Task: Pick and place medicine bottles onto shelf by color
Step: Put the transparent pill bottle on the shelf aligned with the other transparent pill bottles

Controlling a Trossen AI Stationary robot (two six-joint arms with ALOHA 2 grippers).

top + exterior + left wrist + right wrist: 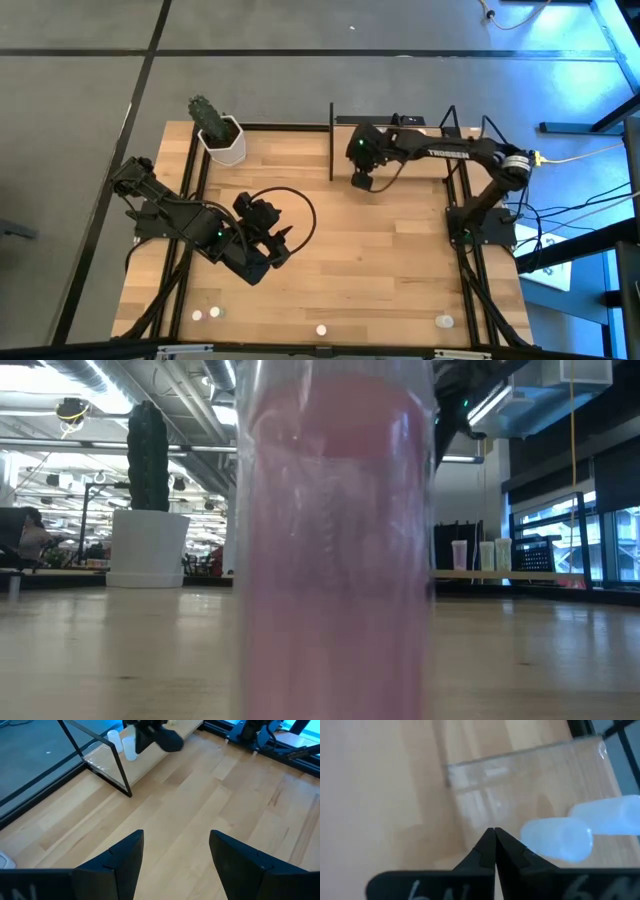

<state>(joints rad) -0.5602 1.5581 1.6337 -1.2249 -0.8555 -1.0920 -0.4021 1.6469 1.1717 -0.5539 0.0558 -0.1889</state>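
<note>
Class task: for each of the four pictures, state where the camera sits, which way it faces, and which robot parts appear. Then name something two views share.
High view: overhead, facing down; both dark arms, wooden tabletop.
Low view: table level, facing the room; pink-tinted translucent bottle fills it.
Left wrist: past the open left end effector toward the light-wood shelf.
Right wrist: past the shut right end effector at two whitish bottles.
Shared: high and low views show the white plant pot.

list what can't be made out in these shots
- Low view: a pink bottle right against the lens hides the table middle.
- High view: the bottles along the near edge are too small to tell cap colours.
- Right wrist view: two bottles on the shelf are blurred, caps unreadable.
</note>
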